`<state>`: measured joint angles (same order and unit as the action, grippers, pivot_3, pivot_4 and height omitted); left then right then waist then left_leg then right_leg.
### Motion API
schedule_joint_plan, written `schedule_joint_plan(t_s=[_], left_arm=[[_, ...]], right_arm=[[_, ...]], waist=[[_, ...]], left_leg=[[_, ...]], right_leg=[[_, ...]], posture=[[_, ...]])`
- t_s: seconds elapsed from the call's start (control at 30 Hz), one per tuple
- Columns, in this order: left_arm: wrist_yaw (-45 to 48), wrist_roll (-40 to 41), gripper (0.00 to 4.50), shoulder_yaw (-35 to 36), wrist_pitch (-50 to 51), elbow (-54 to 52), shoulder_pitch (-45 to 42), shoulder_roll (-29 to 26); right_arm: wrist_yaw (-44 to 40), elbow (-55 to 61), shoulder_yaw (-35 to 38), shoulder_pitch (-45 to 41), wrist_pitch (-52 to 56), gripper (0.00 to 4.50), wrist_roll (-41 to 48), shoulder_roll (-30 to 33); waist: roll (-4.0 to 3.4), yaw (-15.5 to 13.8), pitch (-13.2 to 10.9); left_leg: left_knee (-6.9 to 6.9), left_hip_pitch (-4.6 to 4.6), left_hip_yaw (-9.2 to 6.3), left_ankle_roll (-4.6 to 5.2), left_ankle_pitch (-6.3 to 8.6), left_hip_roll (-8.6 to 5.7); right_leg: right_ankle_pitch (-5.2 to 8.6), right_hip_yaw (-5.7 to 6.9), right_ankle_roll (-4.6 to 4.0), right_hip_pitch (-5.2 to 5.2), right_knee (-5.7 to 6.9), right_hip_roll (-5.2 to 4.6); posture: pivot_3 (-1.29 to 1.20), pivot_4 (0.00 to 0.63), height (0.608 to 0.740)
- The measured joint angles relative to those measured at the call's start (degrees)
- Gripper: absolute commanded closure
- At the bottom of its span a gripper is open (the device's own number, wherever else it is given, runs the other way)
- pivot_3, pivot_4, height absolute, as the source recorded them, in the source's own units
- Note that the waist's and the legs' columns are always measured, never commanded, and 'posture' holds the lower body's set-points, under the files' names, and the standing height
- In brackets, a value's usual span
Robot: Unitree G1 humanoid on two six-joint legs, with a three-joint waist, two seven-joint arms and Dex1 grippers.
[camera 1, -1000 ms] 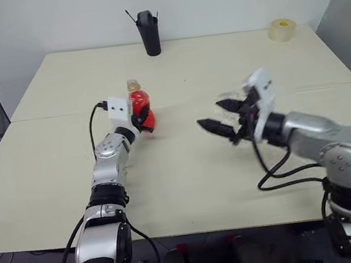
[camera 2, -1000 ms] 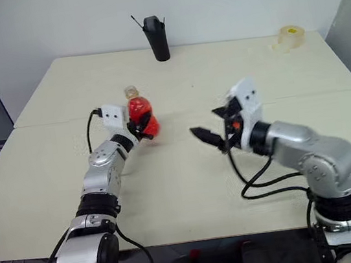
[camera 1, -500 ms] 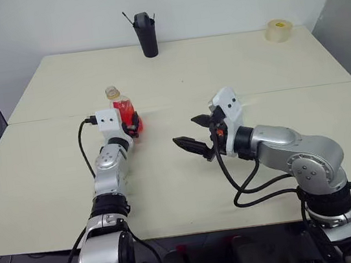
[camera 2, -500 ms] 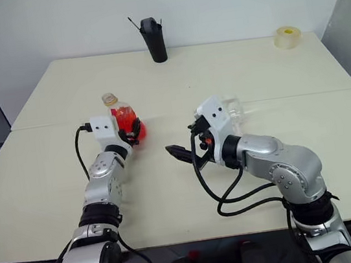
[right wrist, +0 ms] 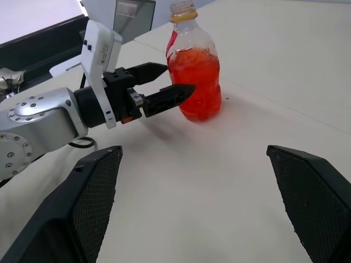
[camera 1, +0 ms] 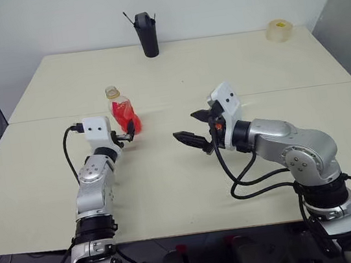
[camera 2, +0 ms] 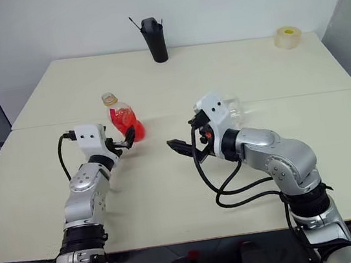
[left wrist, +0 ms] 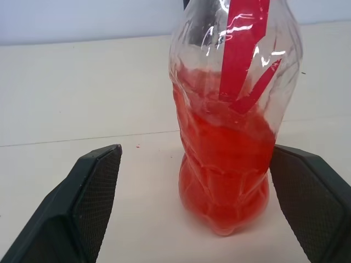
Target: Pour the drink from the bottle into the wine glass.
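Cream counter [camera 1: 190, 188] carries the small clear plastic bottle [camera 1: 120, 110] of bright red drink [left wrist: 226, 167], upright at about ten o'clock from centre. Left claw [camera 1: 127, 133] stands apart, fingers either side of the bottle's base without gripping. Right claw [camera 1: 196, 128] hangs apart too, at the bottle's three o'clock.

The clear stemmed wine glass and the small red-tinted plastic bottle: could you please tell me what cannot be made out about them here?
- Wine glass: in the right eye view the right gripper and its white camera housing cover most of it; whether it holds drink cannot be told.
- Bottle: the left wrist view's top edge cuts off its neck and mouth.
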<state>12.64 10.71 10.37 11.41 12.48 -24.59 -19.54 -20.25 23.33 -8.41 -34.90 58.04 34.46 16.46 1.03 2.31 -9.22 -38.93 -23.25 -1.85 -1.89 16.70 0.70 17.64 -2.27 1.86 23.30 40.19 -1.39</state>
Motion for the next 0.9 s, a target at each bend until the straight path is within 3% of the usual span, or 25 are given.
schedule_joint_plan(t_s=[0.2,0.43,0.6,0.73,0.83,0.9], left_arm=[[4.34,4.62,0.07,1.44,9.85,-13.51,8.73,-3.7],[23.15,16.12,0.07,1.75,16.02,-20.88,15.09,-12.36],[33.45,18.13,0.07,-4.07,16.86,-29.59,18.37,-17.77],[35.51,17.73,0.07,-9.87,17.06,-32.6,15.55,-17.61],[33.9,17.0,0.07,-10.86,16.96,-32.54,10.92,-14.78],[32.99,16.66,0.07,-11.26,16.86,-32.5,9.64,-13.95]], right_arm=[[-2.28,-2.19,0.63,-0.2,-0.51,0.0,-1.69,3.32],[-2.1,-2.62,5.75,-0.11,1.18,0.0,-1.67,7.31],[3.41,-1.49,12.19,-0.14,8.66,0.0,-1.85,7.83],[9.05,-3.4,13.61,-2.93,12.32,0.0,-5.54,8.0],[10.54,-6.6,7.93,-5.27,16.39,0.0,-9.02,10.44],[10.98,-10.97,7.23,-6.66,17.85,0.0,-10.08,8.54]], waist=[[0.0,0.1,0.0],[0.0,-0.12,0.0],[-0.01,-0.41,-0.01],[-0.02,-0.41,-0.01],[-0.01,-0.39,-0.01],[-0.01,-0.05,-0.01]], left_leg=[[0.04,0.0,-0.05,0.16,0.09,0.01],[0.04,0.0,-0.07,0.18,0.1,0.0],[0.08,0.0,-0.06,0.2,0.11,0.0],[0.08,0.02,-0.03,0.21,0.12,0.01],[0.07,0.03,0.04,0.22,0.12,0.01],[0.11,0.06,0.16,0.21,0.12,0.02]], right_leg=[[0.0,-0.02,0.0,-0.02,-0.01,-0.15],[0.0,0.0,0.0,-0.07,-0.1,-0.09],[0.0,-0.09,-0.01,-0.09,-0.14,-0.1],[0.0,-0.1,-0.01,-0.09,-0.11,0.05],[0.0,-0.09,-0.01,-0.08,-0.12,0.06],[0.0,-0.13,-0.01,-0.06,-0.11,0.07]], posture=[[0.0,0.15,0.74],[0.0,0.15,0.74],[0.0,0.15,0.74],[0.0,0.15,0.74],[0.0,0.15,0.74],[0.0,0.15,0.74]])
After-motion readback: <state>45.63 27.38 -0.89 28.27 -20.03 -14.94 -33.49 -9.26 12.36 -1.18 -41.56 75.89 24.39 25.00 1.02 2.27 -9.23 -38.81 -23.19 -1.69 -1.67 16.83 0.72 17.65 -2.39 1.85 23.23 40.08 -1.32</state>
